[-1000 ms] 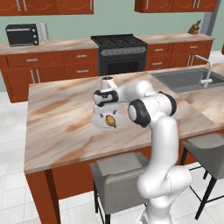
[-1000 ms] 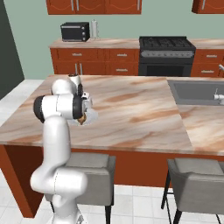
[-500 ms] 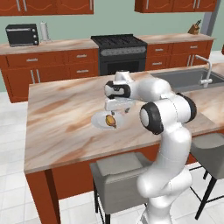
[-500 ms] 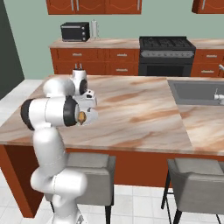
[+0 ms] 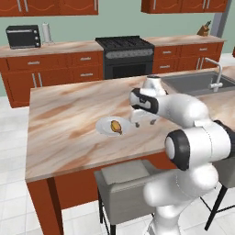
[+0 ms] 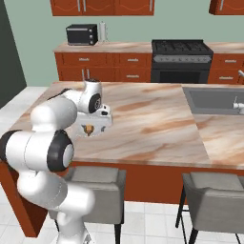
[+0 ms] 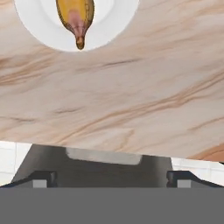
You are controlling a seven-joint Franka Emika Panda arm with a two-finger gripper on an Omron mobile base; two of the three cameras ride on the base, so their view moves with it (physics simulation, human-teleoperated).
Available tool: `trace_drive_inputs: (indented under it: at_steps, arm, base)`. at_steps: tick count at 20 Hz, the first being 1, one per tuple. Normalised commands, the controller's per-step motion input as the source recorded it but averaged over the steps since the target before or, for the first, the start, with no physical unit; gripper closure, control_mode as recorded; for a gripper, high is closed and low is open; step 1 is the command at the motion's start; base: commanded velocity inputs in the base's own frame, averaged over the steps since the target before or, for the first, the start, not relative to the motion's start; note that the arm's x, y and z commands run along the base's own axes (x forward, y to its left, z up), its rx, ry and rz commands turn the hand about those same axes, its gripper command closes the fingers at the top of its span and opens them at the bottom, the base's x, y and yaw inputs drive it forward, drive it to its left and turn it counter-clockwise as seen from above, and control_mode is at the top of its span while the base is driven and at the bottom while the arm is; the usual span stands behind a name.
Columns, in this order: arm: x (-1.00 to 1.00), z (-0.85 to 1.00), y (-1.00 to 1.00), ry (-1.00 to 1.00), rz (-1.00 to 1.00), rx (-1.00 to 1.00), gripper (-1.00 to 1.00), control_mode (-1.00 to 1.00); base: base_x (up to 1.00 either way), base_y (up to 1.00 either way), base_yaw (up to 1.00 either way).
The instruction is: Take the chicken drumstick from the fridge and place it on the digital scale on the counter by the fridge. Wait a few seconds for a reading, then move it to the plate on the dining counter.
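The golden-orange chicken drumstick [image 5: 116, 125] lies on the small white plate [image 5: 103, 128] on the marbled dining counter [image 5: 64, 124]. My gripper [image 5: 145, 122] hovers just right of the plate, apart from it, open with nothing between its fingers. In the hand view the drumstick [image 7: 76, 15] and the plate's rim [image 7: 39, 35] sit at the top edge, and the two dark fingertips [image 7: 43, 177] stand wide apart at the bottom, beyond the counter's edge. From the right base view the drumstick [image 6: 87, 128] shows beside the hand.
A steel sink [image 5: 193, 82] with a faucet is set into the counter to the right. Grey stools [image 5: 124, 183] stand under the counter's near edge. A black stove [image 5: 124, 43] and a toaster oven [image 5: 23, 36] line the far wall counter.
The hand has swung away from above the plate toward the right and the counter's near edge. The drumstick stays lying on the plate.
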Motion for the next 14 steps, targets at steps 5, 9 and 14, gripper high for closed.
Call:
trace_drive_inputs:
  at_steps: [5, 9, 14]
  arm:
    - [-1.00, 0.70, -0.20, -0.05, 0.08, 0.00, -1.00, -1.00]
    - [-1.00, 0.87, -0.13, -0.02, 0.09, 0.00, -1.00, -1.00]
    - [-1.00, 0.80, -0.11, -0.05, 0.14, 0.00, -1.00, -1.00]
  base:
    - [0.00, 0.00, 0.00]
    - [0.00, 0.00, 0.00]
    - [0.00, 0.00, 0.00]
